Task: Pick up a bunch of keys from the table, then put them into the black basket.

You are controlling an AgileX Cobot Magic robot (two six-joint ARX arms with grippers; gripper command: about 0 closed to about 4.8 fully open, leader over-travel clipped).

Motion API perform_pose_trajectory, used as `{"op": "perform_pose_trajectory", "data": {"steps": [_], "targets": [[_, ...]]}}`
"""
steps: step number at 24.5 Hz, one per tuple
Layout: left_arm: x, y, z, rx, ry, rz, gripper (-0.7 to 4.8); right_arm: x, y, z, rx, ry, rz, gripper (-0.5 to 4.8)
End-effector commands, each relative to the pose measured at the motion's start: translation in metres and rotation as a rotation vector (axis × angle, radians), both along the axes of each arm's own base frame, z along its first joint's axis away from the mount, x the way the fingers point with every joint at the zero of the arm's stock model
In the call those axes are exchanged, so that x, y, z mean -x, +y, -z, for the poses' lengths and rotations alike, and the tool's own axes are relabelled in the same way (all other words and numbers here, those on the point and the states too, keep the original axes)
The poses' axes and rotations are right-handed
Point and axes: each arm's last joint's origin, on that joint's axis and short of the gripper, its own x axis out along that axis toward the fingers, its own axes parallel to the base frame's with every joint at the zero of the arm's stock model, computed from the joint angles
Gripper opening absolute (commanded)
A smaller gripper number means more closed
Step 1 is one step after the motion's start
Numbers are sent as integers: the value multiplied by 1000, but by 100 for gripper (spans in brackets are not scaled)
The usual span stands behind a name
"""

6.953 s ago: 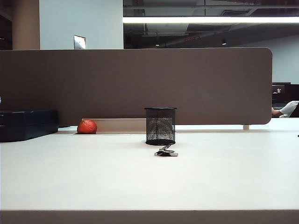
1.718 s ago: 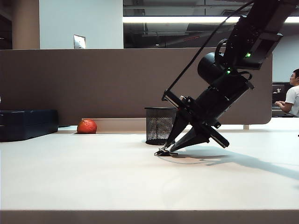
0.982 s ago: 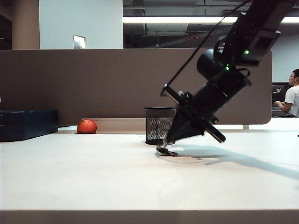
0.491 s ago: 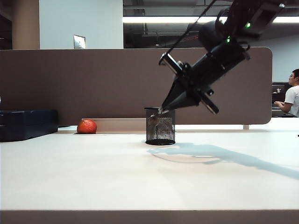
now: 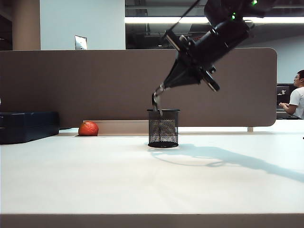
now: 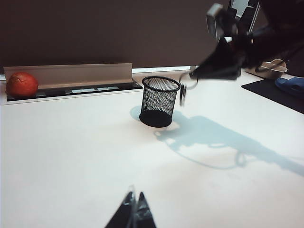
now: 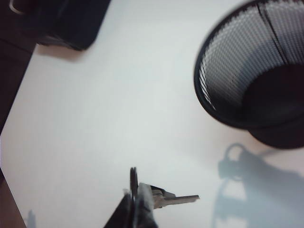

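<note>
The right tool point(image 5: 162, 87) is pinching the bunch of keys point(image 5: 155, 100), which is hanging in the air just above the rim of the black basket point(image 5: 163, 128). The left tool point(image 6: 134, 209) is staying well above the bare bench point(image 5: 95, 175), fingertips pressed together, with wide free room around the basket.

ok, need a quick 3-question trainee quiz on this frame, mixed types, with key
1. True or false: the keys are already inside the black basket.
2. Which gripper holds the keys? A) left gripper B) right gripper C) neither
3. Fill in: the orange ball sits on the table to the ____ of the basket in the exterior view.

Key:
1. False. They hang from the shut right gripper, in the air by the basket's rim.
2. B. The left gripper is shut, well above the table, holding nothing.
3. left
</note>
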Motion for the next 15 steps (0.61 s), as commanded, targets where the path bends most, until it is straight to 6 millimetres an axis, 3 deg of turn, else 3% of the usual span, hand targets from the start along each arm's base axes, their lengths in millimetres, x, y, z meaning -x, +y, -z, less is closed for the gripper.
{"op": "perform_pose_trajectory", "data": {"steps": [1,9,15], "targets": [[0,0,-2,-4,-12,3,-5,-4,2,-23,15,-118,11,-9],[0,1,-2,-5,-11,-19,-5,-12,0,-48,135,-317,82,-9],[0,1,-1,-5,-4,-19,-5,-20,-1,-50,149,-388,103,-9]]}}
